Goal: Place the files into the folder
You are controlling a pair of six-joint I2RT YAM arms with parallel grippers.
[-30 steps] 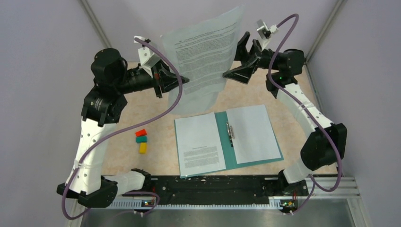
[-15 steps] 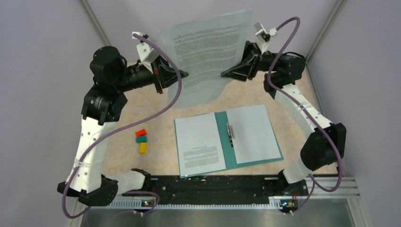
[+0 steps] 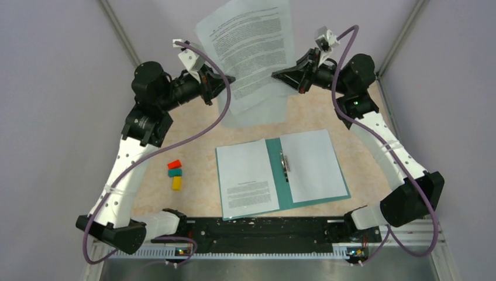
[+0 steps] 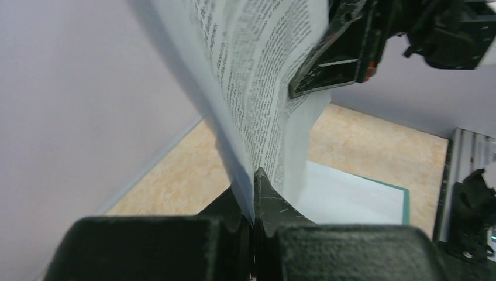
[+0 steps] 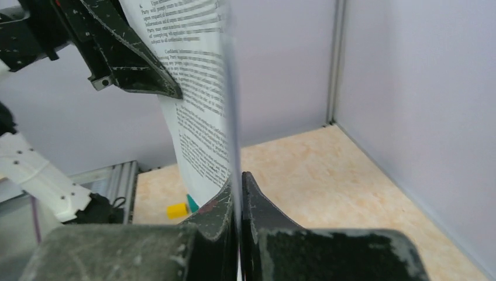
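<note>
Files (image 3: pixel 248 52), top centre: light, floppy, lower edge hanging loose. Pinched at opposite side edges by left gripper (image 3: pixel 228 80) and right gripper (image 3: pixel 276 74), both clamped on paper. Best kept taut above folder (image 3: pixel 279 175).

Thin matt paper files (image 3: pixel 248 55); scuffed black plastic fingers (image 4: pixel 276 212)

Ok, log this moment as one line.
left gripper: shut on printed sheet | right gripper: shut on printed sheet | sheet: held upright in air | folder: open, flat
</note>
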